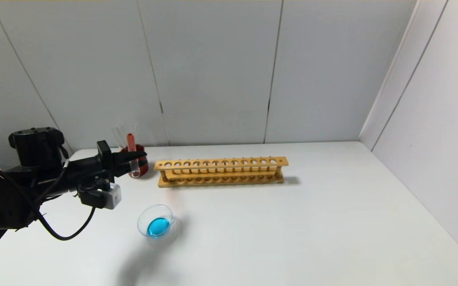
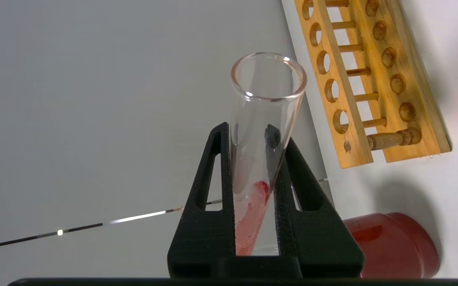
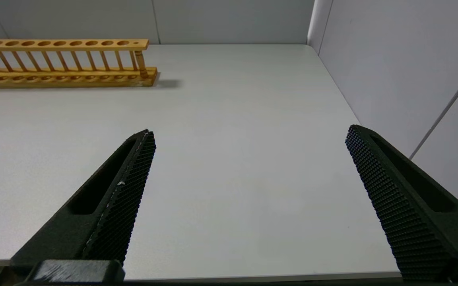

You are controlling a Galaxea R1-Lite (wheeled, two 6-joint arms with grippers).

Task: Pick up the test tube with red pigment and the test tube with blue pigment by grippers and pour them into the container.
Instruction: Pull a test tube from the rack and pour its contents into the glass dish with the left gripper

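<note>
Blue pigment already lay in the container (image 1: 156, 221) near the worktop's front-left. Left gripper (image 1: 135, 157) fingers clamped the test tube with red pigment (image 2: 259, 159) at the rear-left corner, unpoured. Right gripper (image 3: 249, 171) fingers stood wide, idle.

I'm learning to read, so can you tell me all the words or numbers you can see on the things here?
No words or numbers can be read here.
Beaker: no print legible.
Dark red cup: a faint mark on its side, too blurred to read.
Wooden rack: plain wood, no print.
Test tube with red pigment, clamped in the left gripper: plain glass, no print.
</note>
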